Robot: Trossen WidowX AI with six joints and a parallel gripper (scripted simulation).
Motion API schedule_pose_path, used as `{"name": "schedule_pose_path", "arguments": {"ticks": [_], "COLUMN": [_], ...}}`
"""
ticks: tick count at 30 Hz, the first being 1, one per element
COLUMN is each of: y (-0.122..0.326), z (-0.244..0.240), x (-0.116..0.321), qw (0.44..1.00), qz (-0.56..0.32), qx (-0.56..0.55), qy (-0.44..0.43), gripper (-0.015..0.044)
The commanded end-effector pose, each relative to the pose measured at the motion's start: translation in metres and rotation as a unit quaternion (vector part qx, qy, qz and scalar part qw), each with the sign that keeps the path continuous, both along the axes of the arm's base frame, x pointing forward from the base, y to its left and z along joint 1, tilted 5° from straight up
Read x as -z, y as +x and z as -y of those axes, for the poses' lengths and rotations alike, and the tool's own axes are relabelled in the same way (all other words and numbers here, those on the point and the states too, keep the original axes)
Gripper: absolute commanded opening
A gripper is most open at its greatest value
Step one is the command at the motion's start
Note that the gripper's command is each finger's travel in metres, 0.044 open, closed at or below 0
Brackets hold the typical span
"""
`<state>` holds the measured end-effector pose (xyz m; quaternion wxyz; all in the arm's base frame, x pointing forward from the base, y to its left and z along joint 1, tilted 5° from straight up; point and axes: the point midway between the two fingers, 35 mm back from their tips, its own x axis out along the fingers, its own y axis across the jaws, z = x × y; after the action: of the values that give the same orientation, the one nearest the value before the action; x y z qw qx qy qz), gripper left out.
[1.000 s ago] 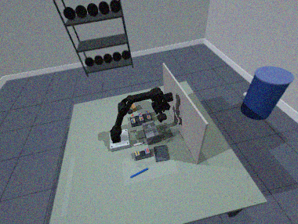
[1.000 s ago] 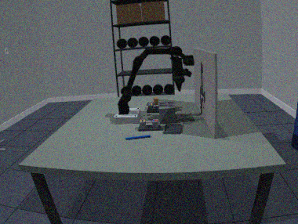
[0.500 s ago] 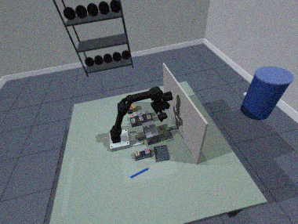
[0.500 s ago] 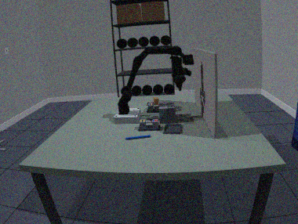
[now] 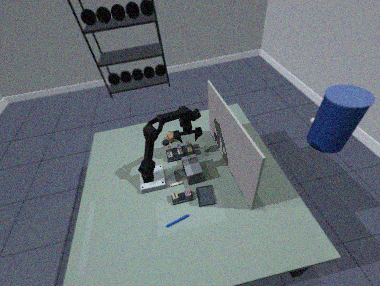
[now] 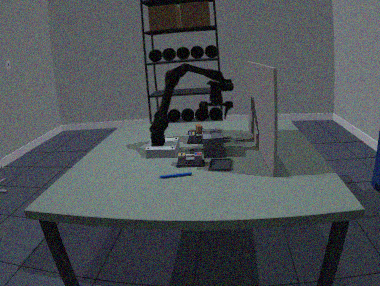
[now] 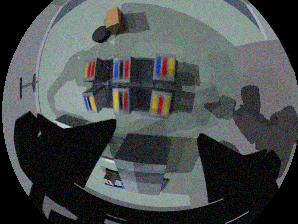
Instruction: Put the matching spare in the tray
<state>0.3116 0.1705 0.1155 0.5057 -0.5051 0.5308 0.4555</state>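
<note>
My tool hangs wide open, holding nothing, above the far rack of spares on the surface. A nearer rack sits beside the dark tray. The mounted unit faces the upright board.

High top, frontal exterior, downward wrist.

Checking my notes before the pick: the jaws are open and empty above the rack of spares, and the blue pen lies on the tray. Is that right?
Not quite. The blue pen lies on the table, apart from the dark tray, as the top view shows. The rest stands: the gripper hangs above the rack of spares with its jaws open and empty.
</note>
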Motion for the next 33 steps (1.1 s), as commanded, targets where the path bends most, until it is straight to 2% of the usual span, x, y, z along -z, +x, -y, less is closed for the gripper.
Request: {"name": "schedule_pose_path", "arguments": {"ticks": [1,2,7,8,33], "y": [0.001,0.001,0.002,0.002,0.004], "z": [0.001,0.001,0.000,0.000,0.000], "x": [-0.005,-0.005,0.022,0.029,0.063], "qw": [1.000,1.000,1.000,1.000,1.000], "qz": [0.010,0.010,0.010,0.010,0.010], "qx": [-0.017,-0.017,-0.017,-0.017,-0.017], "qy": [0.005,0.005,0.005,0.005,0.005], "gripper": [0.0440,0.0440,0.0309,0.0300,0.0300]}}
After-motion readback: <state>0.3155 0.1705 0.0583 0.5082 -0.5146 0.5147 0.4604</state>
